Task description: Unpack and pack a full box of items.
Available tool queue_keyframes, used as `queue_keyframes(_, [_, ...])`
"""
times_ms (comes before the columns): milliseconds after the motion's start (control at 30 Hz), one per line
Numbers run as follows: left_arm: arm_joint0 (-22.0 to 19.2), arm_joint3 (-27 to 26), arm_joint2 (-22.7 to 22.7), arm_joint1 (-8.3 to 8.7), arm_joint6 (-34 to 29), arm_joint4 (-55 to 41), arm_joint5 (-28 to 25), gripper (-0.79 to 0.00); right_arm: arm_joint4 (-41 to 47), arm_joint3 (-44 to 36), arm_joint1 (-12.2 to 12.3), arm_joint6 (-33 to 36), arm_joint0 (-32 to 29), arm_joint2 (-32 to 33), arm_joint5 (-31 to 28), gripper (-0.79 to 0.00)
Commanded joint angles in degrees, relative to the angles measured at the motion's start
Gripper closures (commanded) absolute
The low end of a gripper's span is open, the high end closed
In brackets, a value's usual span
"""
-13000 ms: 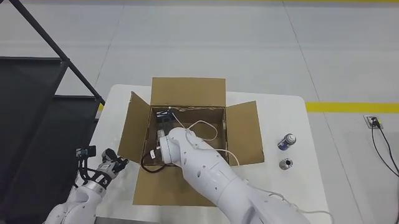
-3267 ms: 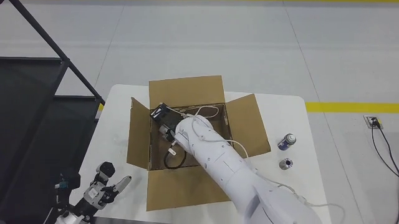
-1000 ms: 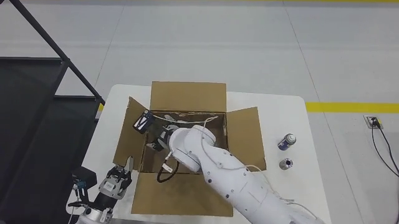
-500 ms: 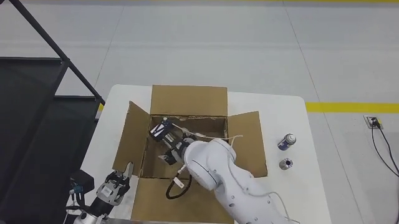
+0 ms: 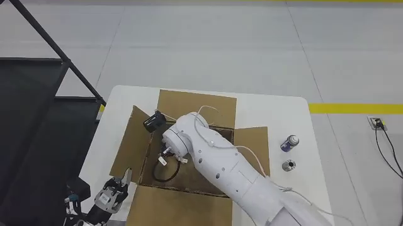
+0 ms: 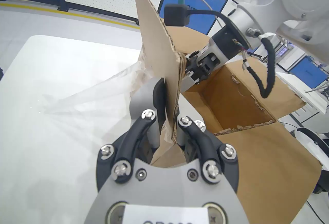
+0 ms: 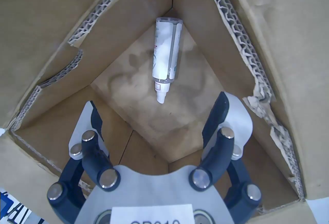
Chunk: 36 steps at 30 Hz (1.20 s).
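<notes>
The open cardboard box point(image 5: 196, 104) stands mid-table. Its left flap point(image 6: 154, 37) stands up, and my left gripper point(image 6: 170, 99) is shut on that flap's near corner; the top view shows this gripper point(image 5: 121, 185) at the box's near-left corner. My right gripper point(image 7: 159, 117) hangs open over the inside of the box, nothing between its fingers. Below it a white squeeze bottle point(image 7: 165, 55) lies on the box floor in a corner, nozzle towards the gripper. In the left wrist view the right gripper point(image 6: 198, 68) sits just past the held flap, above the box's rim.
A blue can point(image 5: 289, 142) and a small grey cap-like object point(image 5: 289, 164) stand on the white table point(image 5: 283, 109) to the right of the box. A dark frame point(image 5: 38, 119) stands beside the table's left edge. The box's near flap point(image 5: 179, 207) lies flat.
The box has shifted and turned on the table. My left gripper has drawn back towards the near-left with the flap. The right arm's wrist has swung over the box's far-left part.
</notes>
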Motion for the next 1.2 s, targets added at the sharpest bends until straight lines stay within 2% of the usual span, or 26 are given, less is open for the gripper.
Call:
queue_keyframes(0, [0.01, -0.06, 0.00, 0.03, -0.53, -0.55, -0.48, 0.000, 1.33, 4.59, -1.39, -1.24, 1.23, -1.07, -0.56, -0.785])
queue_keyframes(400, [-0.04, -0.69, -0.34, 0.20, -2.21, -1.18, -1.88, 0.000, 2.14, 21.07, -7.55, -9.19, 4.59, -5.21, -2.03, -0.785])
queue_keyframes(533, [-0.11, -0.77, -0.36, 0.21, -2.38, -1.29, -1.82, 0.000, 2.59, 24.44, -8.63, -11.91, 4.86, -5.31, -2.81, -0.785])
queue_keyframes(800, [-0.31, -0.63, -0.60, 0.29, -3.16, -1.67, -1.87, 0.000, 3.61, 26.48, -8.93, -13.59, 4.70, -5.27, -5.60, -0.785])
queue_keyframes(933, [-0.45, -0.56, -0.79, 0.34, -3.61, -2.00, -2.01, 0.000, 4.04, 27.10, -8.91, -15.91, 4.30, -5.18, -6.17, -0.702])
queue_keyframes(967, [-0.49, -0.57, -0.85, 0.36, -3.72, -1.94, -2.08, 0.000, 4.14, 27.32, -8.91, -16.29, 4.21, -5.16, -6.37, -0.643])
queue_keyframes(1067, [-0.60, -0.52, -0.97, 0.39, -3.88, -2.08, -2.18, 0.000, 4.59, 27.87, -8.89, -17.46, 4.02, -5.00, -7.18, -0.539])
queue_keyframes(1167, [-0.71, -0.52, -1.04, 0.44, -4.26, -2.13, -2.57, 0.000, 4.68, 28.37, -8.91, -18.29, 3.83, -4.98, -7.12, -0.517])
